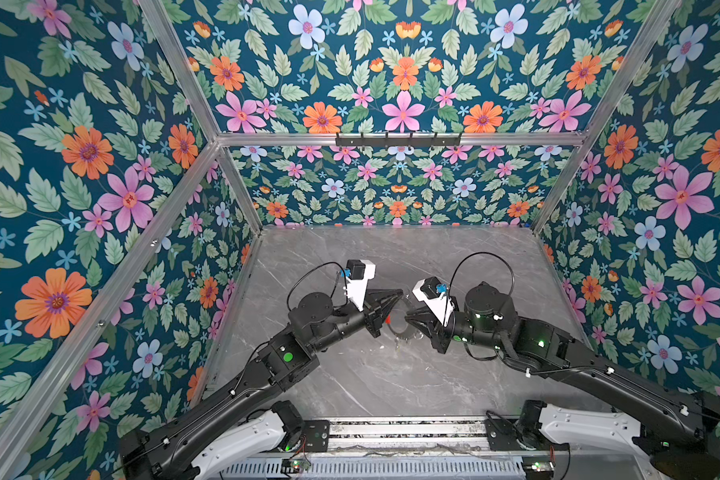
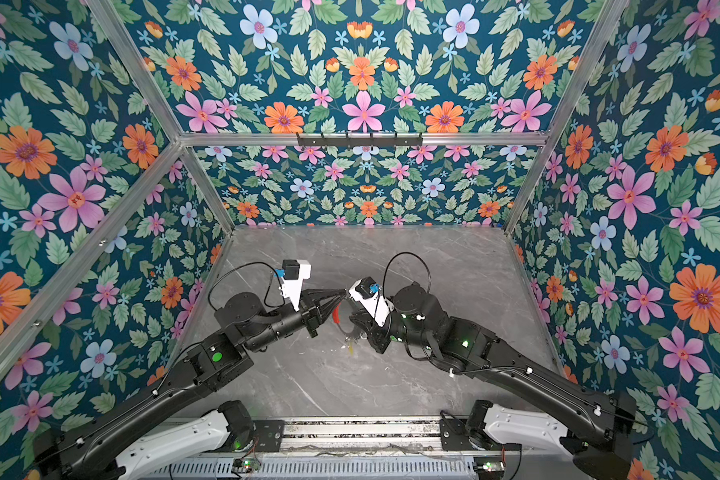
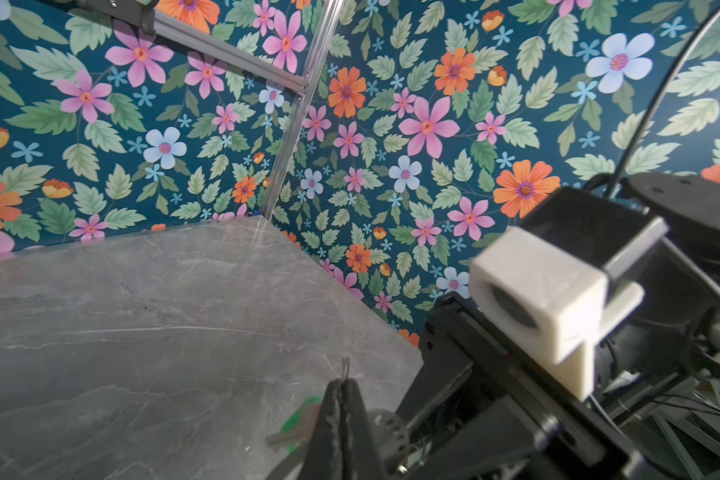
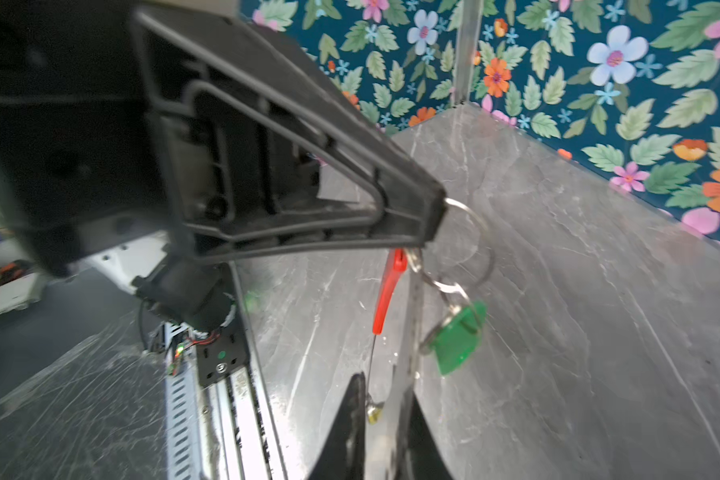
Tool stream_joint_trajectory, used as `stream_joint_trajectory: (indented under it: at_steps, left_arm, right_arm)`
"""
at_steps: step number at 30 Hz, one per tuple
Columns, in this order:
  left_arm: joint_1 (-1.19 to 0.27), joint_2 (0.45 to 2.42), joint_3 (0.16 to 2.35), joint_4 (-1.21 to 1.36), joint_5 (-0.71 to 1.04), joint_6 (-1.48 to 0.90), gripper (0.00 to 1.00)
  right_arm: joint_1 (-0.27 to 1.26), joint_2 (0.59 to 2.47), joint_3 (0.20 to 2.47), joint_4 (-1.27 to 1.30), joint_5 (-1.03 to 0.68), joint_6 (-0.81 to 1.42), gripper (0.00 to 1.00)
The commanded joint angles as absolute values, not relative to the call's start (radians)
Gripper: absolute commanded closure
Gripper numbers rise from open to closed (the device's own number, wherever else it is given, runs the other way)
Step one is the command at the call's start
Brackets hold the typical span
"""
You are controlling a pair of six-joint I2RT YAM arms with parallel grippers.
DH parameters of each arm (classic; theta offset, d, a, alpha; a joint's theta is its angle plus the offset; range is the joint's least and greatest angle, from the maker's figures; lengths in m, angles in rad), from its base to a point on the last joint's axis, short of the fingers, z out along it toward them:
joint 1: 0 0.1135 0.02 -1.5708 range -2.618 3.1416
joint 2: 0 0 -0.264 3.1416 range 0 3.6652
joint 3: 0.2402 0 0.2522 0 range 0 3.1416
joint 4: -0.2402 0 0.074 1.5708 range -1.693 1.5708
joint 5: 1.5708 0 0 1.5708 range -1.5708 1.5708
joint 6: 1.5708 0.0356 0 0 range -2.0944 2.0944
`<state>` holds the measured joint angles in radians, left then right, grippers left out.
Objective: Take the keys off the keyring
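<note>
You're seeing left gripper [image 4: 437,216] clamping shut on keyring [image 4: 387,291] over marble table [image 4: 558,291]; green-tagged key [image 4: 458,336] dangling from it; right gripper [image 4: 381,399] jaws standing slightly parted around hoop's thin wire.

robot lab cell: aluminium frame [image 1: 267,139], floral walls [image 1: 404,75], grey marble tabletop [image 1: 371,374].

Both top views look steeply down from high above on the tabletop [image 1: 391,382] and share nearly the whole scene. The wrist views sit close behind the left hand [image 3: 344,386] and the right hand [image 4: 381,399], apparently facing opposite far corners.
</note>
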<state>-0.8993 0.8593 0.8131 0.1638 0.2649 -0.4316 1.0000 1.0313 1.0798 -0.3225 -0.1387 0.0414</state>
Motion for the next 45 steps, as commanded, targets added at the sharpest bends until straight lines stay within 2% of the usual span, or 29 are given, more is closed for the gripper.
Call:
stream_joint_trajectory:
  at_steps: [1, 10, 14, 22, 28, 36, 45]
  left_arm:
    - [-0.899, 0.842, 0.771, 0.324, 0.311, -0.399, 1.00]
    - [-0.899, 0.810, 0.614, 0.669, 0.382, -0.398, 1.00]
    - [-0.900, 0.811, 0.544, 0.859, 0.411, -0.412, 1.00]
    - [-0.899, 0.852, 0.473, 1.114, 0.474, -0.474, 1.00]
    - [-0.899, 0.878, 0.491, 1.125, 0.536, -0.517, 1.00]
    - [-0.899, 0.896, 0.503, 1.132, 0.593, -0.558, 1.00]
    - [-0.899, 0.902, 0.503, 1.150, 0.598, -0.578, 1.00]
  right_arm:
    - [1.002, 1.011, 1.074, -0.259, -0.257, 0.021, 0.73]
    - [1.002, 0.903, 0.999, -0.253, -0.300, 0.005, 0.54]
    - [1.002, 0.861, 0.962, -0.227, -0.310, 0.011, 0.51]
    - [1.002, 0.743, 0.876, -0.101, -0.240, 0.033, 0.51]
    - [1.001, 0.730, 0.868, -0.015, -0.218, 0.059, 0.52]
    - [1.002, 0.754, 0.876, 0.062, -0.211, 0.063, 0.60]
    - [1.002, 0.812, 0.904, 0.048, -0.276, 0.058, 0.59]
